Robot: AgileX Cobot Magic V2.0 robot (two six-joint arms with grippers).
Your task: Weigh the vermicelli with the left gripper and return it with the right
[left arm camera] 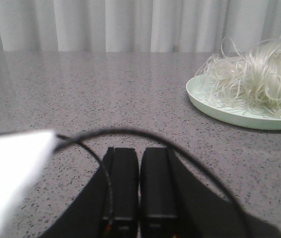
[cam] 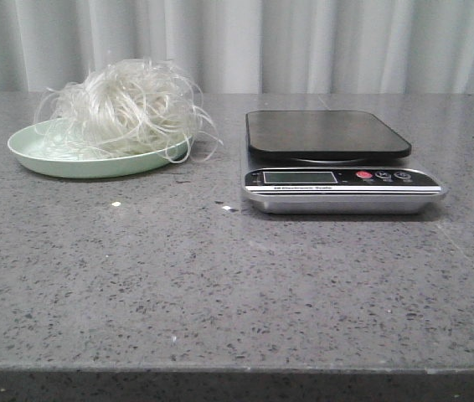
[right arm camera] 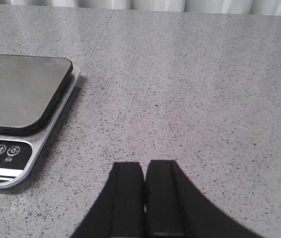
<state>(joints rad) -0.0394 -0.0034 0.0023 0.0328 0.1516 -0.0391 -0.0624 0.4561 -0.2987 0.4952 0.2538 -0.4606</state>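
The vermicelli (cam: 128,109), a fluffy ball of thin translucent white strands, lies on a pale green plate (cam: 44,159) at the back left of the table. It also shows in the left wrist view (left arm camera: 259,79) on the plate (left arm camera: 215,106). A kitchen scale (cam: 329,134) with a bare black platform stands at the back right and shows in the right wrist view (right arm camera: 21,94). My left gripper (left arm camera: 139,151) is shut and empty, well apart from the plate. My right gripper (right arm camera: 144,164) is shut and empty, beside the scale. Neither gripper shows in the front view.
The table is grey speckled stone (cam: 237,293). Small white crumbs (cam: 116,203) lie in front of the plate and near the scale's front corner (cam: 226,208). A white curtain (cam: 304,42) hangs behind the table. A black cable (left arm camera: 130,133) loops over the left gripper.
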